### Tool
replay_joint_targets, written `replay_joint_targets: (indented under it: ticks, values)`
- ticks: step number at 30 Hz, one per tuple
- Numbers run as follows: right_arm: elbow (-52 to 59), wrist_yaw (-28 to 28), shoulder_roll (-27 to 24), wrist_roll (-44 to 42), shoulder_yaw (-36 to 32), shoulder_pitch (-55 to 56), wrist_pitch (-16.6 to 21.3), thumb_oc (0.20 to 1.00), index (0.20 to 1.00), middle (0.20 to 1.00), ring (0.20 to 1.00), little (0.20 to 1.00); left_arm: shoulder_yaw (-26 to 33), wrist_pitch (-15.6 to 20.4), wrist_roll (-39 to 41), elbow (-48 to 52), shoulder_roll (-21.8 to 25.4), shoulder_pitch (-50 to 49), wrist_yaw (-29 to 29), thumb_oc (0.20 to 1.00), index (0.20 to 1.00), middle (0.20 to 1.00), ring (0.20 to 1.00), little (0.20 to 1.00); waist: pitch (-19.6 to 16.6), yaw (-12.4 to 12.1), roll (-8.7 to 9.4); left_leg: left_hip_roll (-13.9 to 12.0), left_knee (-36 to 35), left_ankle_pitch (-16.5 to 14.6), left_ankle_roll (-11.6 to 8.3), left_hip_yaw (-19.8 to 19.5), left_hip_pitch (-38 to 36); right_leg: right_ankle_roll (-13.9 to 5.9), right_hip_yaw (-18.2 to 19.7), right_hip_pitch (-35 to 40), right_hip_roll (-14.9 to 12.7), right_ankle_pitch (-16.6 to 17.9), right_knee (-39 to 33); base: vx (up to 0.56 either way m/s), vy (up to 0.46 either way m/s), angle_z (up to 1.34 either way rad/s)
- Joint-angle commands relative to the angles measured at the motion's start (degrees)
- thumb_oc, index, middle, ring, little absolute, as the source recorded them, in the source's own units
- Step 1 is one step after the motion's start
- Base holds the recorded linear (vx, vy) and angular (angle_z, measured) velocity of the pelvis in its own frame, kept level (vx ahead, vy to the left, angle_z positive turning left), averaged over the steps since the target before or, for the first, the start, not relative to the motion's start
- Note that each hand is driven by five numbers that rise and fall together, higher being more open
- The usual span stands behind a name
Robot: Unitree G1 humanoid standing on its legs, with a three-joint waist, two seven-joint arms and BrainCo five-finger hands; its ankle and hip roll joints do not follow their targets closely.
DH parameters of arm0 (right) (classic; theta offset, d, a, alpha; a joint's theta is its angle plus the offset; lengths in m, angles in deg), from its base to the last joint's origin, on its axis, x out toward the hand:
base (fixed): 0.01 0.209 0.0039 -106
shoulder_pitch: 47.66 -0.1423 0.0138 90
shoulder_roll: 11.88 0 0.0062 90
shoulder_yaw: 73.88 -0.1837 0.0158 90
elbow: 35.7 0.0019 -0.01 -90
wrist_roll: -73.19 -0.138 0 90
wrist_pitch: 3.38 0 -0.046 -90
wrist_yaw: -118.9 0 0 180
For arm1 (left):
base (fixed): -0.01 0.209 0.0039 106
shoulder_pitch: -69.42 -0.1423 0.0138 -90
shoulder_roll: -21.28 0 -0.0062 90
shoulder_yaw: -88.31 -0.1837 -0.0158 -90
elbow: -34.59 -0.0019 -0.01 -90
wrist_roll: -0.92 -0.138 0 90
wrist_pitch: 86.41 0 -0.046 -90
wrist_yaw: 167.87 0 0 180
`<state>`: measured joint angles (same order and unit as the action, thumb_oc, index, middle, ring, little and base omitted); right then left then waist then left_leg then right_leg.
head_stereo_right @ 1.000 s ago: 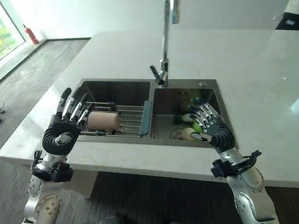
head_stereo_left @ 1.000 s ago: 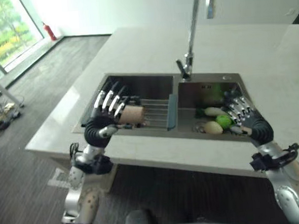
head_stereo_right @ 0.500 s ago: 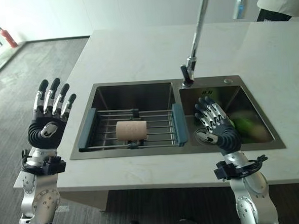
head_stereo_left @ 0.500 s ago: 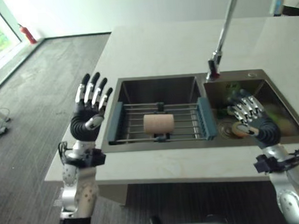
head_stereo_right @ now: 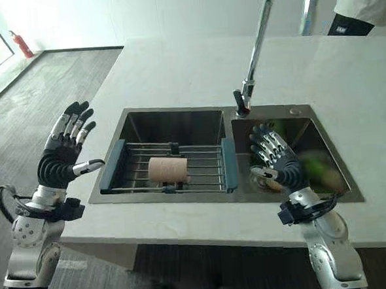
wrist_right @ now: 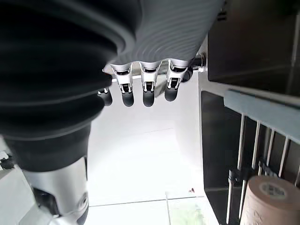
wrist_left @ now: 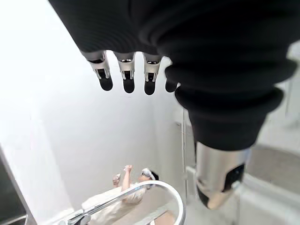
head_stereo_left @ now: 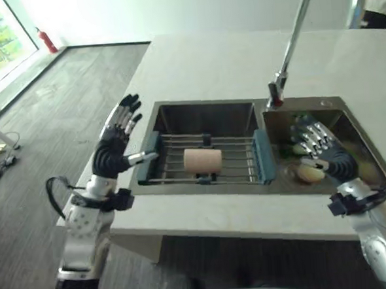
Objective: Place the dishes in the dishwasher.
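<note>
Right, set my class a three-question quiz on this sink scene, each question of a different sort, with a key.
1. True or false: the left hand holds the beige cup.
2. Which sink basin is the right hand over: A left, B right?
3. Fill in: the beige cup lies on its side on the ___ across the left basin.

Key: 1 false, it is open and off to the side of the sink; 2 B; 3 rack.

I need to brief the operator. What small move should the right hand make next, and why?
Probably lower the right hand onto the pale fruit or vegetable in the right sink basin: the hand hovers open just above it, holding nothing, while the left hand is raised beside the counter.
</note>
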<state>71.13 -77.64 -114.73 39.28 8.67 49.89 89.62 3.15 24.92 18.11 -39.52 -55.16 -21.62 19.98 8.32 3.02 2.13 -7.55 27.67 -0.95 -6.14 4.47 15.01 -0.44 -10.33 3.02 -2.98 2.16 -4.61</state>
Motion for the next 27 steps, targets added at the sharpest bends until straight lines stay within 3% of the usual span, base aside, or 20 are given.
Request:
replay_joint_targets:
  ticks: [1,4,7,13,22,27]
  values:
    - [1.41,-2.09,-0.17,-2.02,-0.98,-4.52,2.37,1.000,1.000,1.000,1.000,1.000,1.85,2.31,-18.17,0.10,7.36,3.18,-9.48,1.000,1.000,1.000,1.000,1.000,-1.14,2.44,-3.02,-0.61,-31.50,2.24,0.33,6.55,-18.21,-6.99,-0.29,0.70,-2.90,-1.73,0.00,0.14,0.366,-0.79]
    - [1.34,-3.41,0.56,-0.22,-0.59,-4.80,1.42,1.000,1.000,1.000,1.000,1.000,-0.72,0.48,-24.78,-1.04,9.68,7.36,-9.28,1.000,1.000,1.000,1.000,1.000,-1.81,3.77,-3.76,-0.79,-32.67,1.22,0.11,6.83,-19.26,-7.85,-0.99,0.58,-3.69,-1.86,-0.02,0.06,0.209,-0.31]
    - [0.83,-1.69,-2.20,-2.28,-0.13,-6.30,-1.75,1.000,1.000,1.000,1.000,1.000,-2.26,-1.21,-27.96,-3.30,15.45,11.27,-12.16,1.000,1.000,1.000,1.000,1.000,-2.91,4.88,-4.50,-0.34,-32.67,0.13,0.69,7.96,-20.91,-8.35,-0.35,1.41,-4.04,-2.45,0.18,0.08,0.129,-0.01]
    - [0.07,-3.13,-3.95,-2.24,0.65,-6.59,-2.02,1.000,1.000,1.000,1.000,1.000,-4.81,-6.65,-31.38,-8.12,19.74,16.58,-11.19,1.000,1.000,1.000,1.000,1.000,-4.40,6.44,-4.98,0.31,-32.67,-0.79,1.42,9.86,-22.07,-9.01,1.46,1.88,-4.58,-2.60,0.02,0.05,0.088,-0.09]
    - [-0.52,-4.71,-5.59,-2.29,1.39,-7.25,-3.81,1.000,1.000,1.000,1.000,1.000,-10.28,-13.49,-27.03,-17.42,20.65,20.08,-2.85,1.000,1.000,1.000,1.000,1.000,-5.76,7.72,-5.36,0.68,-32.67,-1.24,2.05,10.88,-23.07,-9.48,3.43,2.30,-4.47,-2.35,-0.21,0.04,0.037,-0.18]
    - [-0.85,-5.08,-5.74,-2.08,2.32,-7.86,-3.78,1.000,1.000,1.000,1.000,1.000,-15.29,-18.53,-26.26,-21.08,17.62,21.61,2.57,1.000,1.000,1.000,1.000,1.000,-6.21,8.06,-5.03,0.71,-32.67,-1.37,2.34,11.25,-23.36,-9.67,4.12,2.52,-4.22,-2.19,-0.39,0.00,0.004,-0.02]
